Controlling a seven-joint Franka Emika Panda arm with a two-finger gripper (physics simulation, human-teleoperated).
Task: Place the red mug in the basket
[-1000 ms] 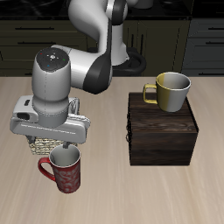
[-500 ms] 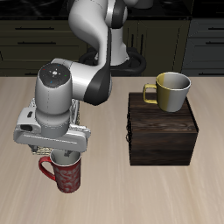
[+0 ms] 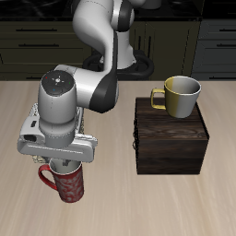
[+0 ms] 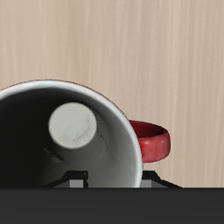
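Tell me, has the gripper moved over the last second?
Yes. The gripper has dropped toward the table's front edge, away from the wooden box's level, now sitting over the red mug.

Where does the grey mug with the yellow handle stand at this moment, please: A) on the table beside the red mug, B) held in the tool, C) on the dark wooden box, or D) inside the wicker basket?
C: the grey mug stands upright on top of the dark wooden box, apart from the red mug.

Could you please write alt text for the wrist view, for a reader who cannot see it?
Looking straight down into the red mug, its grey inside fills much of the picture, with the red loop handle sticking out over the pale wooden table.
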